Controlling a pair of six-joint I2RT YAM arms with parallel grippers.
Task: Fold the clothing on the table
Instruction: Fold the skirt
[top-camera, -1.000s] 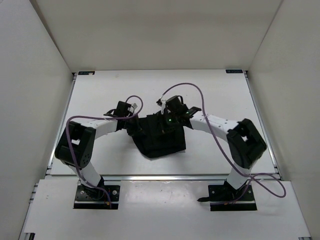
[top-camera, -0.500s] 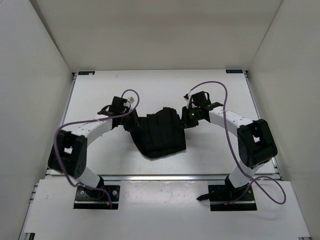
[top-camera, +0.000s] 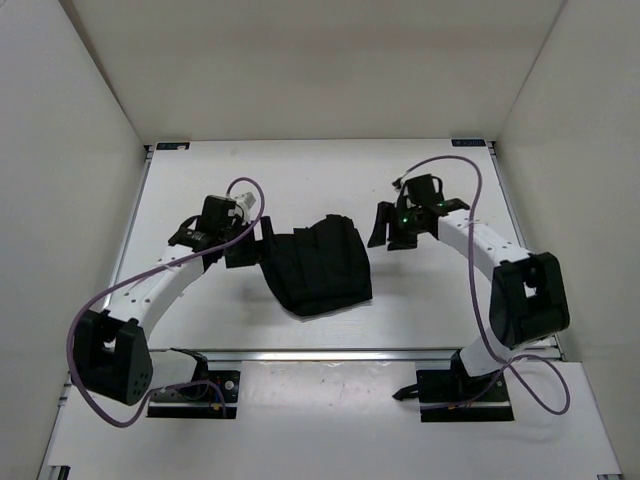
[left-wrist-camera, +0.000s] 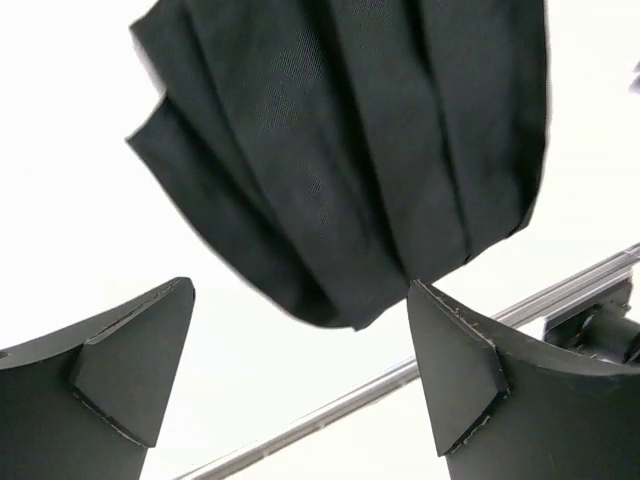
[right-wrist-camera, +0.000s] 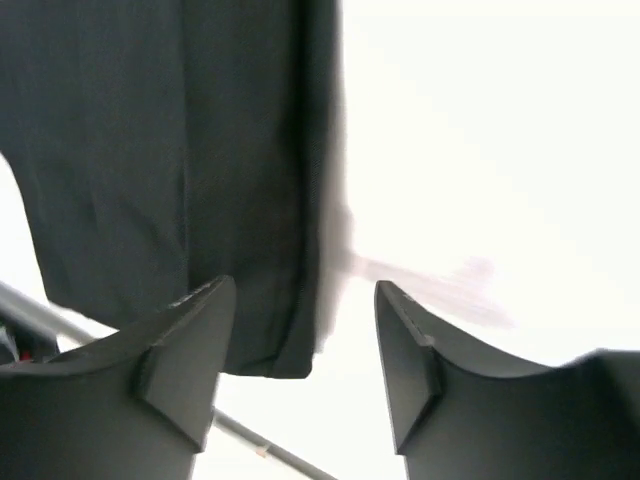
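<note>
Black pleated fabric, the clothing (top-camera: 318, 268) lies in a compact bundle near the middle of the white table (top-camera: 440, 300), a little toward the metal rail (top-camera: 330, 352) at the front edge. It looks doubled over on itself, with pleat lines running along its length and a rounded lower corner nearest the rail.

The left hand (top-camera: 250, 243) sits just beside the bundle's left edge with its jaws spread wide and nothing between them. The right hand (top-camera: 388, 232) is just off the upper right corner, its jaws parted and also empty; its wrist view shows the cloth's side edge ahead of the fingers, not between them.

By its look the cloth is light, limp and matte. It should drape and sag from any point where it is lifted, and the stacked layers may slide apart on the smooth table. The pleats give it some body along their length but none across. A good hold would be at a corner or along the thicker waistband, pinching every layer at once; a grip on one pleat alone would likely peel the top layer and undo the fold.
</note>
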